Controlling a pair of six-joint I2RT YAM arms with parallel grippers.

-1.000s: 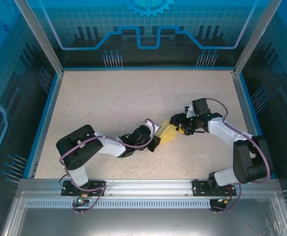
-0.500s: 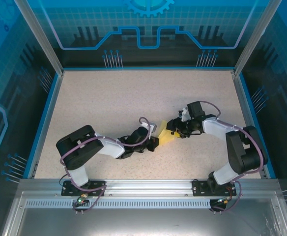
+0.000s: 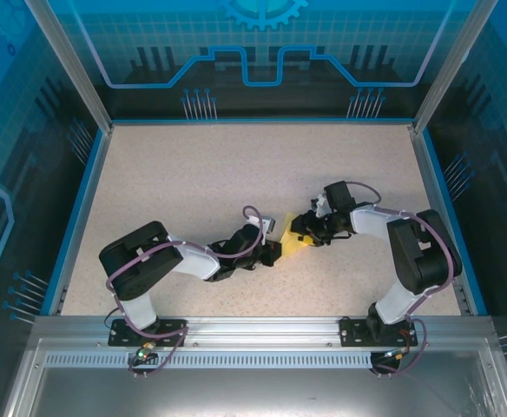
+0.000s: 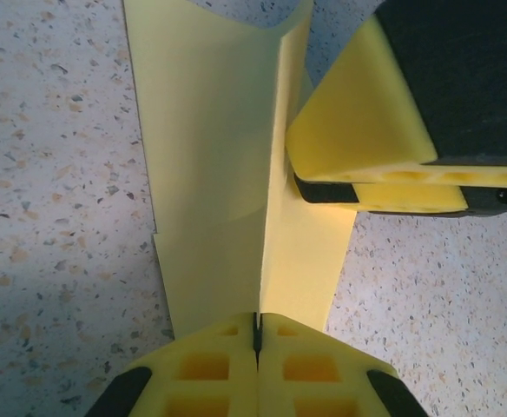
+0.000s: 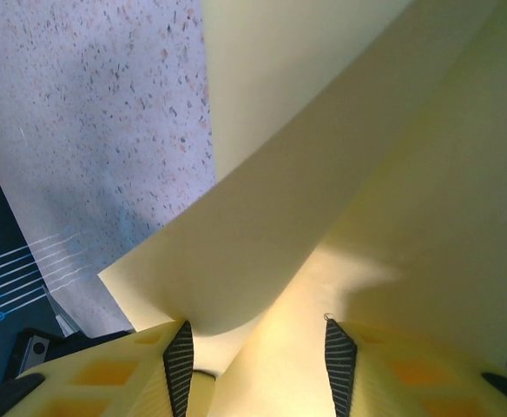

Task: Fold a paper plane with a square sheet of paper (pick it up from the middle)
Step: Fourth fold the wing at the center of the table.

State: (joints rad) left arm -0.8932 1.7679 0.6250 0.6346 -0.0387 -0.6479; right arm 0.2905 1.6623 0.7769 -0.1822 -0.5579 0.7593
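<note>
The pale yellow sheet of paper [image 3: 295, 245] lies mid-table, folded into a narrow layered plane shape with an upright centre crease [image 4: 271, 174]. My left gripper [image 3: 275, 252] is at its near-left end, and its jaws [image 4: 256, 334] are shut on the crease. My right gripper [image 3: 301, 233] meets the paper from the right. In the left wrist view one of its yellow fingers [image 4: 358, 130] rests against the upright fold. In the right wrist view the right gripper [image 5: 260, 365] stands open, with curled paper layers [image 5: 392, 174] between the pads.
The speckled beige table [image 3: 193, 174] has a raised blue rim [image 3: 87, 200] on the left, back and right. Glass walls with metal posts [image 3: 67, 61] stand behind it. A metal rail [image 3: 253, 330] holds both arm bases at the near edge.
The right gripper has moved left onto the paper and its jaws have narrowed around the layers. The left gripper has stayed shut on the crease, shifting only slightly.
</note>
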